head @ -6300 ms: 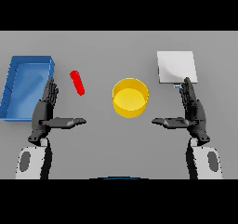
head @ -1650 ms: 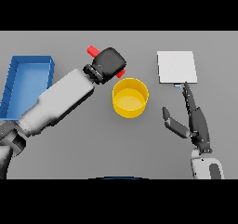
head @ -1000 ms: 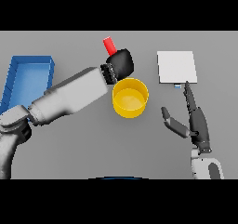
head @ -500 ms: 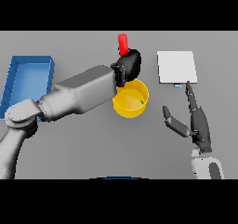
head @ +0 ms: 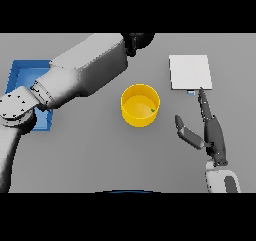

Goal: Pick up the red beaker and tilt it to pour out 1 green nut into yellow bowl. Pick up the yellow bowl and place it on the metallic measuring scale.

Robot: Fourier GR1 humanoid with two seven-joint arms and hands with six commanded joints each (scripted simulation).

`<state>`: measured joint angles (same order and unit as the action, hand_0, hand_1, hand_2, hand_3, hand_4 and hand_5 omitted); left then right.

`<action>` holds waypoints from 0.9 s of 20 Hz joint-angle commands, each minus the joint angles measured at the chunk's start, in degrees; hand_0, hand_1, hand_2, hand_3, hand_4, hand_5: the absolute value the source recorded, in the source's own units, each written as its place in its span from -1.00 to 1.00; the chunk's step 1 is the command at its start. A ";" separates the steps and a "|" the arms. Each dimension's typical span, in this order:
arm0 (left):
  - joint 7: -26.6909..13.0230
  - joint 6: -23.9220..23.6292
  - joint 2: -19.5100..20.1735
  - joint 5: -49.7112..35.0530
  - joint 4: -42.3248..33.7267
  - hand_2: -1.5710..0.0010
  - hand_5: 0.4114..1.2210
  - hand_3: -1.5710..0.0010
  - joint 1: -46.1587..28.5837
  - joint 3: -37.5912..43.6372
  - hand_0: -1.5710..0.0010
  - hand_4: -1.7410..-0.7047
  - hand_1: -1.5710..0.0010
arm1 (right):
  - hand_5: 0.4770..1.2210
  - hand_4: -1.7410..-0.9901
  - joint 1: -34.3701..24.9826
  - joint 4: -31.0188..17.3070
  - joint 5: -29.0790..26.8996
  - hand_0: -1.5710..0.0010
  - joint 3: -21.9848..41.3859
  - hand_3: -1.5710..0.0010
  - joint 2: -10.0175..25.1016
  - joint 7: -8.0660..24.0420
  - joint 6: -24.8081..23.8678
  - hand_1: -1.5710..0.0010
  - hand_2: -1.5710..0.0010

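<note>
The left hand (head: pixel 139 39) is now lifting past the frame's top, grip unreadable, red beaker gone; a green nut (head: pixel 153 110) is lying in the yellow bowl (head: pixel 140 105); right hand (head: pixel 210 130) resting open.

table (head: pixel 100 155): plain grey, flat, matte, fills the whole view
light: even, soft shadows
walls/floor/windows: none visible in this view

Yellow bowl (head: pixel 140 105) — seemingly green nut (head: pixel 153 110) inside.

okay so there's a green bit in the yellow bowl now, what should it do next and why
Probably bring the left hand back and set the beaker down. A green nut already lies in the yellow bowl, so pouring looks done. The beaker itself is out of sight. The bowl is not yet on the scale.
</note>
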<state>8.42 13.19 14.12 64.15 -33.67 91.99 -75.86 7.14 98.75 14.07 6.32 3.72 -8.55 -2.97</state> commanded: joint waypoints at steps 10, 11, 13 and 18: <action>-10.37 -6.13 10.78 -31.66 20.68 -1.00 1.00 -0.78 5.64 29.82 -1.00 -0.99 -1.00 | -0.59 0.59 -2.31 -1.64 2.56 1.00 0.61 1.00 -0.02 1.87 -1.52 1.00 1.00; -11.80 -7.23 12.24 -34.79 22.16 -1.00 1.00 -0.78 4.82 32.03 -1.00 -0.99 -1.00 | -0.60 0.63 -1.94 -1.41 1.01 1.00 0.60 1.00 -0.43 0.59 -0.67 1.00 1.00; -12.54 -10.03 15.08 -41.60 24.78 -1.00 1.00 -0.86 2.02 36.54 -1.00 -1.00 -1.00 | -0.61 0.72 -2.52 -2.77 -1.58 1.00 0.02 1.00 -0.93 -0.72 0.67 1.00 1.00; -17.55 -17.69 19.87 -54.64 25.80 -1.00 1.00 -0.95 -8.25 42.92 -1.00 -1.00 -1.00 | -0.53 0.64 -2.80 -2.40 -2.73 1.00 0.07 1.00 -0.06 -0.68 2.27 1.00 1.00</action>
<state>-9.25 -4.40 34.01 9.34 -7.82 83.61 -33.00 4.36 96.35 11.34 6.39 3.66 -9.26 -0.70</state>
